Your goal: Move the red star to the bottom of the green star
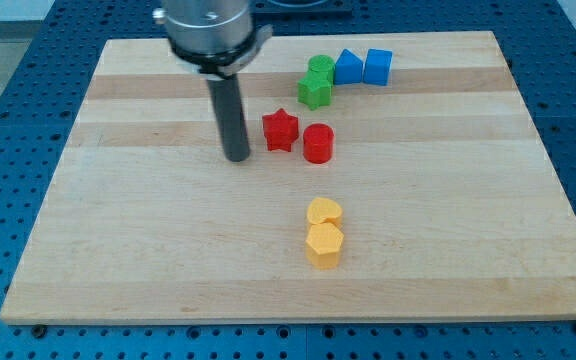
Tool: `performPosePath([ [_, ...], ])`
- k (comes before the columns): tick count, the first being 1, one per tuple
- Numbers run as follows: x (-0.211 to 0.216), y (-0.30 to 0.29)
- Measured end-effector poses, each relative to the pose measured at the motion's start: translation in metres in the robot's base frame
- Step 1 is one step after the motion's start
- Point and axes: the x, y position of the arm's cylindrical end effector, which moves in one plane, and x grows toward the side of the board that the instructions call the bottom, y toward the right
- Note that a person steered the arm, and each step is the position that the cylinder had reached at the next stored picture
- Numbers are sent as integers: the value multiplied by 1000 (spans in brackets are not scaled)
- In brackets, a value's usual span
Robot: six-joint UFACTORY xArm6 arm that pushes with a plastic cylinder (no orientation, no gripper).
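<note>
My tip [237,157] rests on the wooden board [148,250] just left of the red star [280,130], which sits below-left of the green star [315,91], red cylinder [318,144] just to its right; no claw fitted, no legible writing.

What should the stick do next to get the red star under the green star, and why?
Probably a short push toward the view's right. My tip sits just on the view's left of the red star, apart from it. The green star lies up and to the right, so the red star must slide right to land below it. The red cylinder sits close on that side and may get nudged.
</note>
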Motion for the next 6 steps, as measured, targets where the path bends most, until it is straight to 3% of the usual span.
performPosePath([
  [1,-12,34],
  [3,-23,22],
  [6,-44,52],
])
